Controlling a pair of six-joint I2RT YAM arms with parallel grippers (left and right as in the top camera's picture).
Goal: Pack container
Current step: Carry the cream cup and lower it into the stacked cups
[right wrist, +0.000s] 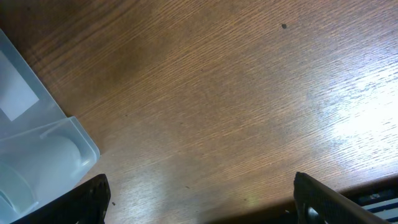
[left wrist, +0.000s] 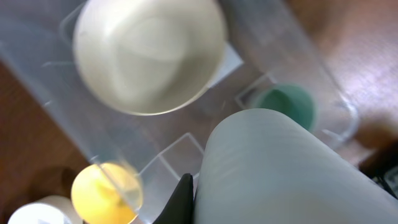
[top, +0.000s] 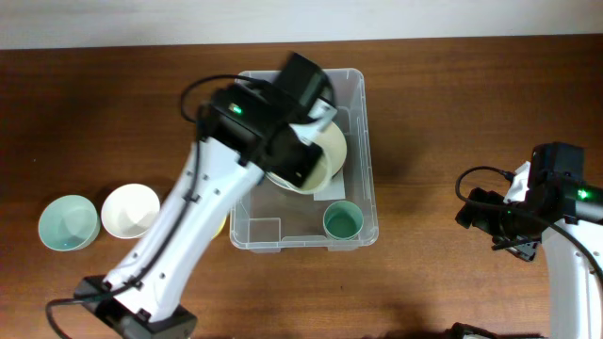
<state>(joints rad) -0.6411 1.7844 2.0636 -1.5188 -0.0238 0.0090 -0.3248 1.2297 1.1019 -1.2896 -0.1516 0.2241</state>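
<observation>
Overhead: container [top: 363, 122] mid-table, cream bowl [top: 325, 155] and green cup [top: 342, 221] inside; left gripper [top: 316, 115] above the bowl; right gripper [top: 480, 215] well apart to the right.

Left wrist: bowl and cup lying in the container, yellow bowl [left wrist: 102, 193] just outside its wall. Cannot tell the jaw gap behind a blurred pale shape [left wrist: 273, 168].

Right wrist: jaws spread wide over bare table [right wrist: 236, 93], nothing between them, container corner at left.

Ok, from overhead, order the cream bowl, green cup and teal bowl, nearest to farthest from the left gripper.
1. cream bowl, in the container, at the left gripper.
2. green cup, container's near right corner.
3. teal bowl, table's far left.
</observation>
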